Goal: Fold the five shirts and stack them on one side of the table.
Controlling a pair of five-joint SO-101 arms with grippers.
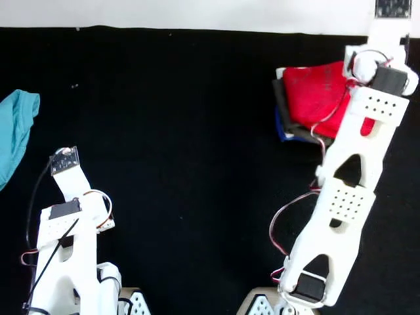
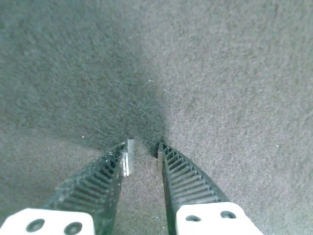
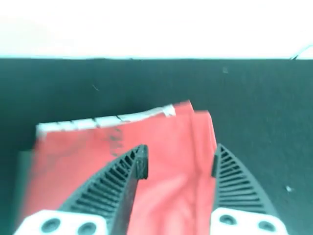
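A folded red shirt (image 1: 316,98) tops a stack at the table's right side, with dark grey and blue shirts (image 1: 283,125) showing beneath its edge. The right arm stretches over this stack. In the right wrist view my right gripper (image 3: 178,164) hangs open just above the red shirt (image 3: 161,147), its fingers apart with cloth showing between them. A crumpled teal shirt (image 1: 14,131) lies at the left edge of the table. The left arm is drawn back near the front left. My left gripper (image 2: 144,152) points down at the bare black cloth, open a small way and holding nothing.
The table (image 1: 184,131) is covered in black cloth, with a wide bare stretch between the arms. A white wall strip (image 1: 197,12) runs along the far edge. Red and white cables (image 1: 289,216) hang beside the right arm.
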